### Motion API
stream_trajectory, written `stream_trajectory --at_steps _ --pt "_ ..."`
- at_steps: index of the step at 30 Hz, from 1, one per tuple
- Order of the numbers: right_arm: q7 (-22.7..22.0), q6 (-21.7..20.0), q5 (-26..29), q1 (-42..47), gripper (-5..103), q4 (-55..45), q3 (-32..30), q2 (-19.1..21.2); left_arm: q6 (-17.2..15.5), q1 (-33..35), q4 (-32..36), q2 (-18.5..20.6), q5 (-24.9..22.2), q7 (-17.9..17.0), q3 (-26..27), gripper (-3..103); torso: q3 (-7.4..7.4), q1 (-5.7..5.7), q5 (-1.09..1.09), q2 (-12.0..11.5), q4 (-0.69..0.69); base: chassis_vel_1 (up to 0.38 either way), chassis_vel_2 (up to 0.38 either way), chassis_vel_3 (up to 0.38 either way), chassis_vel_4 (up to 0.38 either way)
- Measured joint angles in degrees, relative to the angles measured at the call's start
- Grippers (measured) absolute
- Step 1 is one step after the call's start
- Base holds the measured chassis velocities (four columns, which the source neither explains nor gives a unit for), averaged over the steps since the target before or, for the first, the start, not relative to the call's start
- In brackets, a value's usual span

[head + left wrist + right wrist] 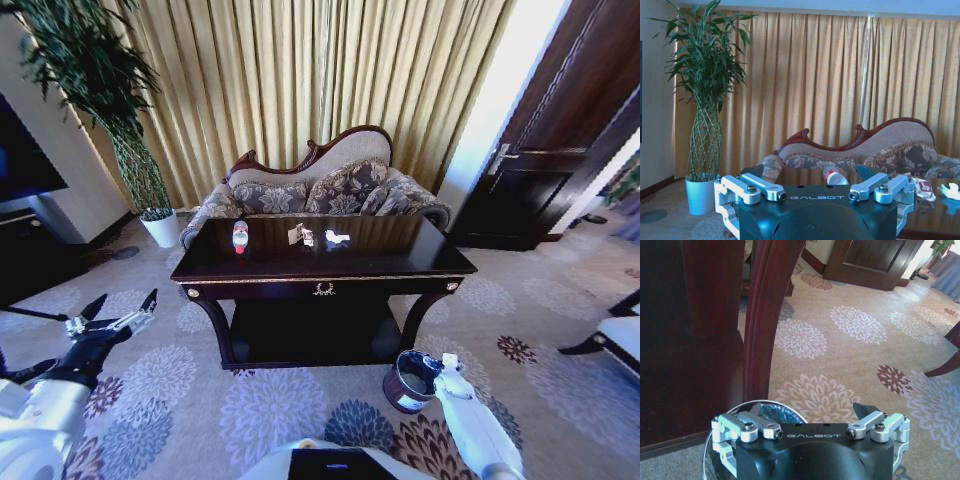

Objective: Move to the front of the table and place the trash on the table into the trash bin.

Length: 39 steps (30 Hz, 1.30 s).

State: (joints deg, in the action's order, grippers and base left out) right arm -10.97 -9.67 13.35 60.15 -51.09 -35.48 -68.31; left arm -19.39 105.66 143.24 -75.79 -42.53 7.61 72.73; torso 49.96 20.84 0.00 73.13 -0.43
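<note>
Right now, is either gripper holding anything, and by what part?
Nothing held. Left gripper is open in the air left of the table; right gripper is open above the trash bin.

patterned sofa (320,190) behind, gold curtains (300,80), potted bamboo (110,120) in white pot (160,228), dark door (540,150), floral carpet (270,400)

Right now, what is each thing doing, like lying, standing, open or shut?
Clear plastic bottle with red label: lying on the dark glossy wood table.
Small tan-and-white packet: lying on the table.
Round dark trash bin: standing on the carpet, uncovered.
Left gripper: open, holding nothing.
Right gripper: open, above the bin.
</note>
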Motion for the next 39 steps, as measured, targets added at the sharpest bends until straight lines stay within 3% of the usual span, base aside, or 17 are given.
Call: stream_trajectory --at_steps 8,13,14,18,21,26,33,39 --pt "0.00 -0.32 0.75 0.24 100 -0.24 -0.33 0.16 0.04 0.08 0.00 -0.27 0.00 0.02 0.04 100 0.00 0.00 0.00 0.00 0.01 0.000 0.000 0.000 0.000" --pt "0.29 -1.15 6.44 3.31 100 -4.99 -0.33 1.34 0.04 -0.57 0.00 -0.28 -0.02 -0.02 -0.37 100 0.00 0.00 0.00 0.00 -0.01 0.000 0.000 0.000 0.000" --pt "1.41 -1.97 11.01 5.59 100 -10.41 -0.43 2.17 0.04 -0.73 0.00 -0.28 -0.03 -0.02 -0.58 100 0.00 0.00 0.02 0.00 -0.02 0.000 0.000 0.000 0.000" --pt "4.44 -2.61 13.67 9.36 100 -20.14 -1.78 3.76 0.02 -0.81 0.00 -0.03 0.02 -0.04 -0.90 100 0.00 0.00 -0.02 0.01 0.03 0.000 0.000 0.000 0.000" --pt "5.07 -2.64 14.71 10.93 100 -24.21 -2.59 4.28 0.02 -0.79 0.00 0.18 0.03 -0.02 -0.92 100 0.00 0.00 0.01 0.00 -0.01 0.000 0.000 0.000 0.000" --pt "5.28 -1.90 19.82 17.46 100 -41.67 -5.07 4.91 0.21 -0.57 0.00 0.56 0.03 -0.04 -0.75 100 0.00 0.00 -0.02 0.00 0.02 0.000 0.000 0.000 0.000" --pt "5.11 -0.99 20.28 27.14 100 -64.83 -6.12 2.91 1.55 -0.89 0.00 0.67 0.10 -0.04 -1.77 100 0.00 -0.01 -0.01 0.01 0.00 0.000 0.000 0.000 0.000" --pt "2.44 -3.84 18.85 31.27 100 -79.60 -5.75 2.42 1.64 -0.76 0.00 0.61 0.11 0.01 -1.75 100 0.00 0.00 0.00 0.00 0.00 0.000 0.000 0.000 0.000"
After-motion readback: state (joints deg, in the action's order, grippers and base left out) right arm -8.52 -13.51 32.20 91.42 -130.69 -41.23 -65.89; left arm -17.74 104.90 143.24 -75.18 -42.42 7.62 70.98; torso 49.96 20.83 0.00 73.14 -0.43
